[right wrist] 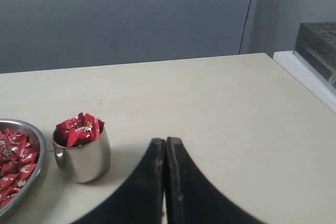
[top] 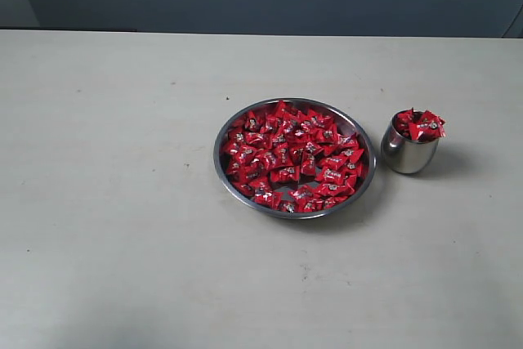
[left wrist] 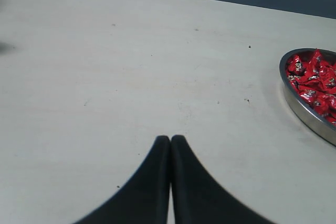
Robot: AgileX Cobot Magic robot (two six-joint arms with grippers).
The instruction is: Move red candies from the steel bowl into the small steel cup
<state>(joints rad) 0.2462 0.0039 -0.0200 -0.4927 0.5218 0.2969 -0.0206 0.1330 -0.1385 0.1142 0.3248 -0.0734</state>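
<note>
Pale tabletop (top: 122,243) sits beneath the left claw (left wrist: 170,142) and right claw (right wrist: 166,144), both pressed together and empty.

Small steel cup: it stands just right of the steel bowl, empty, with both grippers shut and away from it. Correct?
Not empty. The small steel cup holds red candies heaped above its rim, clear in the exterior and right wrist views. The rest stands: it is just right of the steel bowl, and the left gripper and right gripper are both shut, away from it.
</note>
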